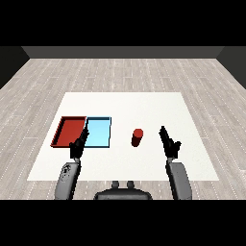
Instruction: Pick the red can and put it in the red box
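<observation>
Red can (pixel 137 137) between light blue tray (pixel 99 132), right hand (pixel 169 143)

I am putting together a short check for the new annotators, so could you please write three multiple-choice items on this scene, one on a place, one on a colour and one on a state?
1. Where does the red can stand?
A. in the red tray
B. on the white table, right of the light blue tray
C. in the light blue tray

2. Which tray lies farther left?
A. the red tray
B. the light blue tray
C. a green tray

3. How is the right hand?
A. curled round the can
B. open, apart from the can
C. resting in a tray

Key: 1 B, the can stands on the white table right of the light blue tray; 2 A, the red tray lies leftmost; 3 B, its fingers are straight, beside the can.
</observation>
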Controlling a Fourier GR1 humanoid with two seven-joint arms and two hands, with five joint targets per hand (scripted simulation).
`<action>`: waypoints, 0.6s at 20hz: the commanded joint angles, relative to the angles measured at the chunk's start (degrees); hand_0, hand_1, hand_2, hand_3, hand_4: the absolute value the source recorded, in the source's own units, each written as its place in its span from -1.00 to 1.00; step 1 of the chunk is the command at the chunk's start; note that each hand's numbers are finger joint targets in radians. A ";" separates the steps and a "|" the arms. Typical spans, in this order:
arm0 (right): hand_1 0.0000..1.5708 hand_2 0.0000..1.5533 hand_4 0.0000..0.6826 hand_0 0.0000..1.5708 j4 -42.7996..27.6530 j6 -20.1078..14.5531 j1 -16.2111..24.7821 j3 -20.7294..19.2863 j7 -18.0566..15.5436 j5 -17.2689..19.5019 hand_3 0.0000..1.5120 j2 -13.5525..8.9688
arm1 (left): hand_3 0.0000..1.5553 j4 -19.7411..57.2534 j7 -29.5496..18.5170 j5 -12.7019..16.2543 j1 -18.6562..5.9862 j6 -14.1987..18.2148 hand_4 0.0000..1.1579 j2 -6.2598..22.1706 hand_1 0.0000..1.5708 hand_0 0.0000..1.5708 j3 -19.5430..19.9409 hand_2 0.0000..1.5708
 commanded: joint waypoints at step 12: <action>-1.00 -1.00 -1.00 -1.00 -3.02 6.18 -0.31 -1.32 -12.40 -5.38 -1.00 1.03 | -1.00 0.08 -22.07 2.28 -0.17 0.93 -1.00 -3.14 -1.00 -1.00 5.30 -1.00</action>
